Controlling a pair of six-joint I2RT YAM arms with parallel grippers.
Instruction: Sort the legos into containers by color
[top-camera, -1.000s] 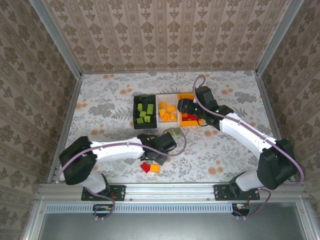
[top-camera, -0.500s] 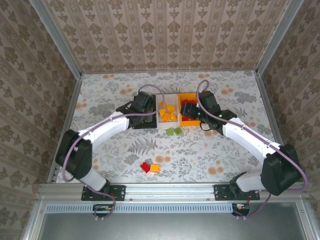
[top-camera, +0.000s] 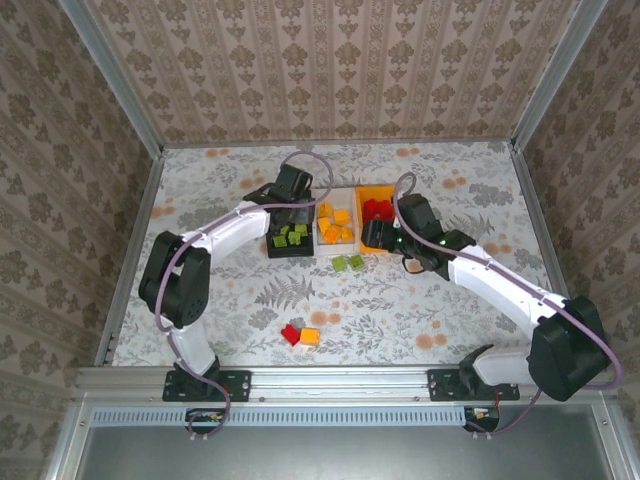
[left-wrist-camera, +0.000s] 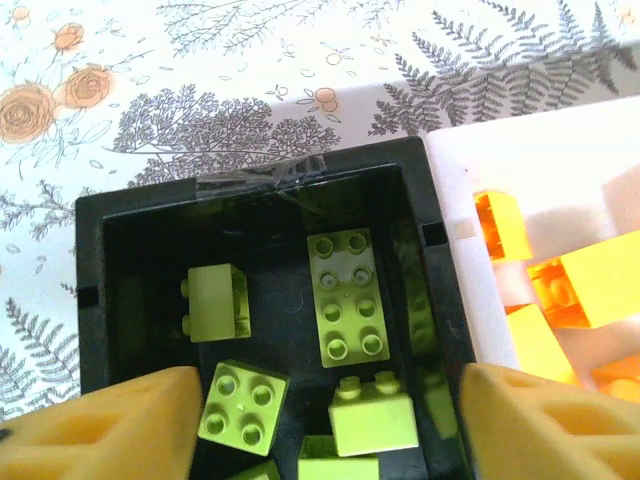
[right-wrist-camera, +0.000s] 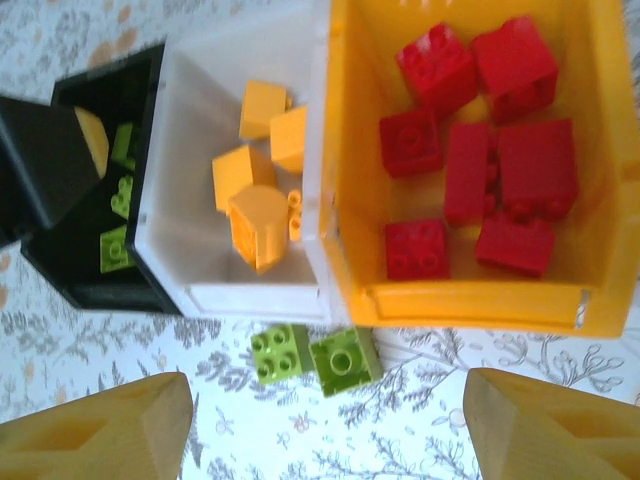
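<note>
The left fingers (left-wrist-camera: 110, 425) are spread wide and empty above the black bin (left-wrist-camera: 140, 240). Lime green legos (left-wrist-camera: 347, 295) lie inside it between the tips. The white bin (left-wrist-camera: 560, 150) of orange legos (left-wrist-camera: 590, 285) sits just past the right-hand tip. The right fingers (right-wrist-camera: 565, 425) are also apart, holding nothing. Between them two green legos (right-wrist-camera: 312, 357) rest on the surface (right-wrist-camera: 420, 420), just short of the white bin. The orange-yellow bin (right-wrist-camera: 345, 150) of red legos (right-wrist-camera: 515, 165) lies beyond.

White arm links (top-camera: 225, 232), black joints (top-camera: 175, 285) — lilac cables (top-camera: 297, 155) looped along; fingers (left-wrist-camera: 110, 425) orange-yellow
</note>
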